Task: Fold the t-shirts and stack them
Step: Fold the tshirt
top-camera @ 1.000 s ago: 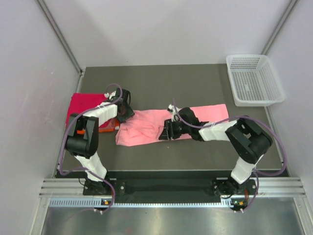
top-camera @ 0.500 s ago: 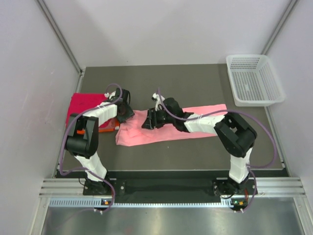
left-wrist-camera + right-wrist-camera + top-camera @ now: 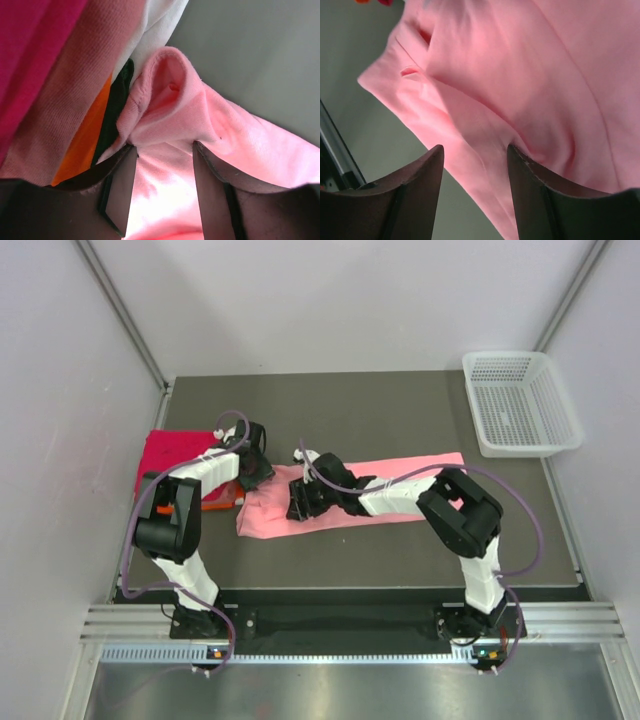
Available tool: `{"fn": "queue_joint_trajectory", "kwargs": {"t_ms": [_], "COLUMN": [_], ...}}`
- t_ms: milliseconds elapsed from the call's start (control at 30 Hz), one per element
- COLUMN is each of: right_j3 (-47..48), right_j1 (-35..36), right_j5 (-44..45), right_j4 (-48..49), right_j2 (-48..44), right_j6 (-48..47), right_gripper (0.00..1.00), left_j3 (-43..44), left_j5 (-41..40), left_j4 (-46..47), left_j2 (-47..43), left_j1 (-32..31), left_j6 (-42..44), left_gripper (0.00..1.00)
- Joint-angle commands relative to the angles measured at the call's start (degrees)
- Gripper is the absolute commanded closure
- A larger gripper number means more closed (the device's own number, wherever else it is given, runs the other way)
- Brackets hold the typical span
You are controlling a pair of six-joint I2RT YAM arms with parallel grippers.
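From above, your table (image 3: 400,405) was a dark grey slab boxed in by pale wall panels (image 3: 340,300), with a metal rail (image 3: 350,625) along its near edge; a white mesh basket (image 3: 472,390) sat at the far right corner, well apart from both arms; the pink t-shirt (image 3: 425,468) lay stretched out flat as a long band; your left gripper (image 3: 255,472) was at its left end and your right gripper (image 3: 298,500) just beside that, over the same end; the folded magenta t-shirt (image 3: 165,455) lay just beyond your left jaws, on the side away from the right arm.

From your left wrist, the left gripper (image 3: 163,150) had its jaws spread, with pink t-shirt (image 3: 165,100) cloth lying between them and a bunched hem just past the tips; whether it bore on the cloth you could not tell; outside the left finger lay the stack's edges, magenta t-shirt (image 3: 30,50) and orange t-shirt (image 3: 82,140); bare table (image 3: 260,60) showed ahead to the right.

From your right wrist, the right gripper (image 3: 476,152) also stood spread, holding nothing; the creased pink t-shirt (image 3: 520,75) filled the space ahead; grey table (image 3: 360,125) showed beside the left finger.
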Motion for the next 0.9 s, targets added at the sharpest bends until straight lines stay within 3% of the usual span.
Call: {"fn": "queue_joint_trajectory", "kwargs": {"t_ms": [0,233,400,600,867], "right_j3": [2.00,-10.20,-13.91,-14.61,-11.89], "right_j1": [2.61,3.05,2.61,1.38,-0.20], "right_j5": [1.68,3.44,6.33,7.57,7.40], "right_j4": [-3.73,-7.60,-11.82,-10.25,-5.95], "right_j2": [-0.35,-14.12,-19.95,-19.87,-12.40], "right_j6": [-5.16,-8.24,-6.85,1.50,11.26], "right_gripper": [0.47,0.53,0.55,0.56,0.78], "left_j3": [0.84,1.72,1.46,-0.03,-5.21], "left_j5": [0.29,-1.98,-3.05,-1.82,4.51], "left_j4": [-1.91,-2.53,-2.88,-1.21,3.53], "left_j2": [-0.27,0.43,-0.18,-3.42,-13.09], "left_j1": [0.38,0.38,0.38,0.29,0.29], "left_j6": [0.83,1.18,1.27,1.97,3.64], "left_gripper": [0.46,0.46,0.46,0.46,0.43]}}
